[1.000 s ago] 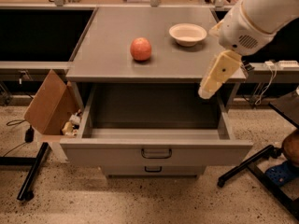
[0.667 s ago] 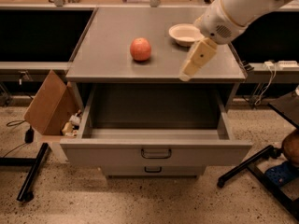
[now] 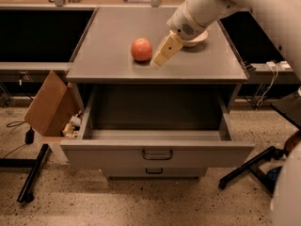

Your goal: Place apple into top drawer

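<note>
- At the gripper (image 3: 158,60): hangs low over the table (image 3: 108,41), just right of the apple (image 3: 141,49), and tips down toward it.
- Holds nothing. Cannot tell how wide open or how shut.
- Behind it, up and to the right: a white arm (image 3: 211,6), partly hiding a bowl (image 3: 196,41).
- As for the apple: sits on the table, near the middle, and is not in the drawer yet.
- Below the front edge of the table: the drawer (image 3: 157,153), pulled far out, with nothing to see inside.
- Step in hand, by the look of it: reaching for the apple, before the grab.
- Next, most likely: needs to get around the apple, squeeze it, and lift it. Then needs to bring it forward past the table edge and lower it into the drawer.
- Round and smooth, so may roll away if bumped from the side.
- Count: one gripper, one apple, one bowl, and one box (image 3: 49,105) on the floor to the left. Two drawers in all, meaning the open drawer and a shut lower drawer (image 3: 153,172) under it.
</note>
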Available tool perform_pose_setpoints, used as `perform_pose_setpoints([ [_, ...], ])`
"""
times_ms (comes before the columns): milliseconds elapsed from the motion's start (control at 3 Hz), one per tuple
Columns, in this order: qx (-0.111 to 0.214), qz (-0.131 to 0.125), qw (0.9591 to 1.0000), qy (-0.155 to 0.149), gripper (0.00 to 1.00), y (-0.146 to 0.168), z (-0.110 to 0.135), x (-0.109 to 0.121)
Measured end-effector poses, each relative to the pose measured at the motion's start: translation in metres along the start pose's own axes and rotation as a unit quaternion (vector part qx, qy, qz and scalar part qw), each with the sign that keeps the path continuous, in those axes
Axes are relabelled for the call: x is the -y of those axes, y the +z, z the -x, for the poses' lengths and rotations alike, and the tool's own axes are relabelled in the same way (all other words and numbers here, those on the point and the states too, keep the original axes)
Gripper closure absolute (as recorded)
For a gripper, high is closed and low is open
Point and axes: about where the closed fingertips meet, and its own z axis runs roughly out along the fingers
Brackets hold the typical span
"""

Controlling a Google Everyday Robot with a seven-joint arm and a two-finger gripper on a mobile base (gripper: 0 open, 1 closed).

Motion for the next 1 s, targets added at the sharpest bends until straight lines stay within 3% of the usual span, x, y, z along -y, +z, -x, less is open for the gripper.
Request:
perform_pose_setpoints([
  [667,0.038,-0.011,0.9978,0.053,0.00,0.060,0.005,0.031],
  [1000,0.041,-0.019,0.9960,0.077,0.00,0.085,0.010,0.044],
])
